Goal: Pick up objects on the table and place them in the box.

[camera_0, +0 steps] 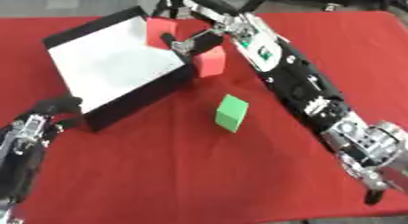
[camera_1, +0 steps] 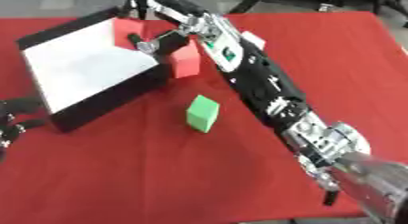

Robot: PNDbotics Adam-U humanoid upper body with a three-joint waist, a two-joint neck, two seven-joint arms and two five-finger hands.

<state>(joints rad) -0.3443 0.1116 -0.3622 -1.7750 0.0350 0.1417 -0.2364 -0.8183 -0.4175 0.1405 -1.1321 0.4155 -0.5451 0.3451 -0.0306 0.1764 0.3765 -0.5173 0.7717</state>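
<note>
**Q:** So where's this run at? How many blocks made it into the box?

**A:** Going near to far. At the near left edge the left hand [camera_0: 49, 110] hangs idle over the red worktop [camera_0: 159, 173], just beside the near corner of the box. Can't tell whether its fingers are curled or relaxed, it's just a dark lump there.

Middle of the worktop: a green block [camera_0: 231, 113], standing alone, apart from the box and nobody touching it. That one's clearly still to do.

A bit farther, a red block [camera_0: 211, 61] stands on the cloth right against the box's right side, outside the box as far as I can see. Also still to do, I'd say.

**Q:** And the box itself?

**A:** Black box [camera_0: 131, 98] with a white floor, far left. The right arm reaches in from the near right all the way across to its far right corner, and the right hand [camera_0: 181, 38] has its fingers closed around a second red block [camera_0: 159, 31], held over the box's far corner.

**Q:** Released yet?

**A:** Nope, not let go. I don't see anything else lying on the white floor, so my guess is this is the first drop: one block about to go in, two left on the worktop.
</note>
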